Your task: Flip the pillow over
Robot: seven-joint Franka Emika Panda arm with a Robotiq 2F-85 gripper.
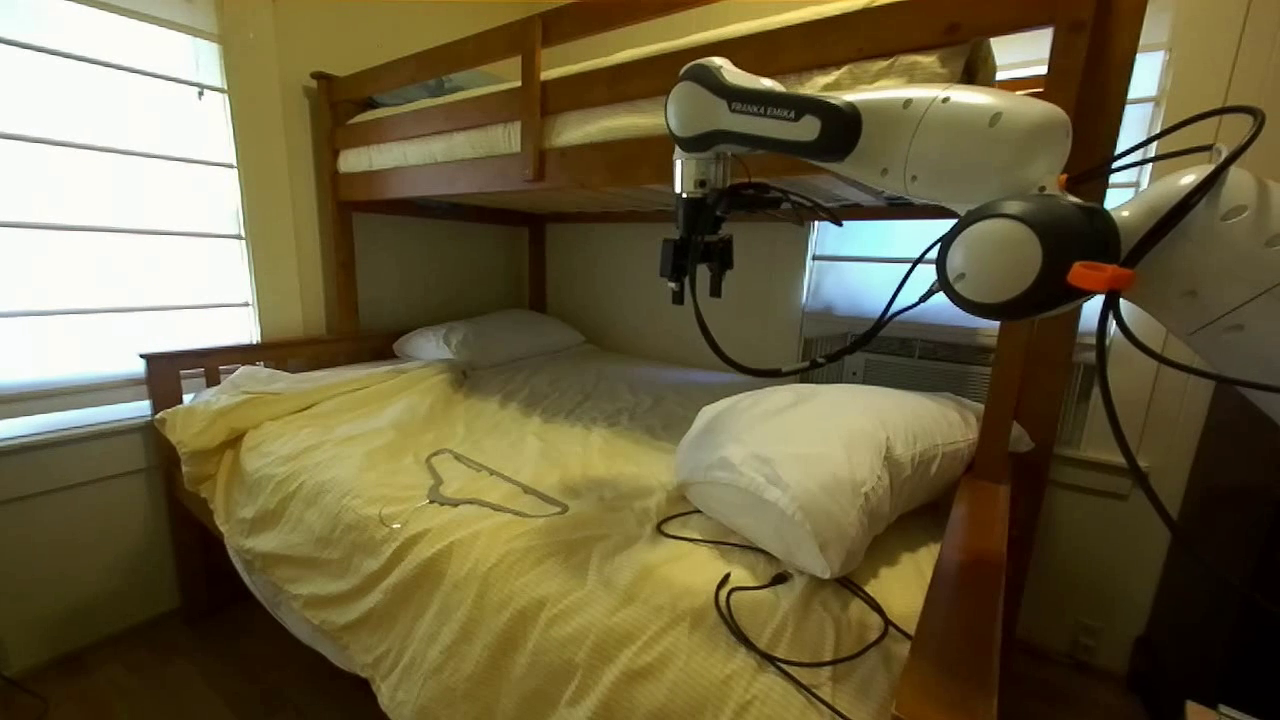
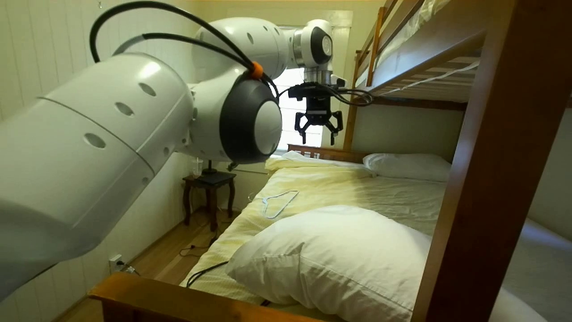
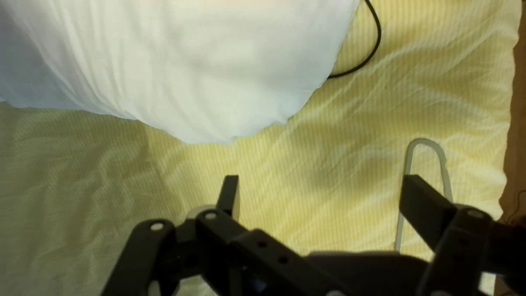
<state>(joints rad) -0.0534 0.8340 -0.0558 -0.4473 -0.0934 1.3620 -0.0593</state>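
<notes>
Bedding (image 1: pixel 450 570), yellow and creased, covers much of the lower bed (image 1: pixel 610 395) from the left, and a hanger (image 3: pixel 425 141) lies flat on it. At the far end rests a smaller white pillow (image 1: pixel 500 338), which should not be touched. More to the right the pincer (image 1: pixel 697 294) hangs above the bedding; its jaws are spread, pointing down and holding nothing. Next comes the large pale pillow (image 1: pixel 790 460), plump at the right end of the bed, lower than the pincer and apart from it. The step in hand, I judge, is to reach its free edge. It would be good to move across first and only then go low, so that one finger slips beneath this edge and the other presses from above. A deep bite of cloth should hold better than a thin fold, which may slide out. Beside this pillow lies a black cable (image 3: pixel 379 35), and it seems to pass underneath; better to pinch away from it. Furthest right, the wooden post (image 1: pixel 1015 390) seems to leave little room, so the lift should be high, and the turn slow, toward the middle of the bed.
</notes>
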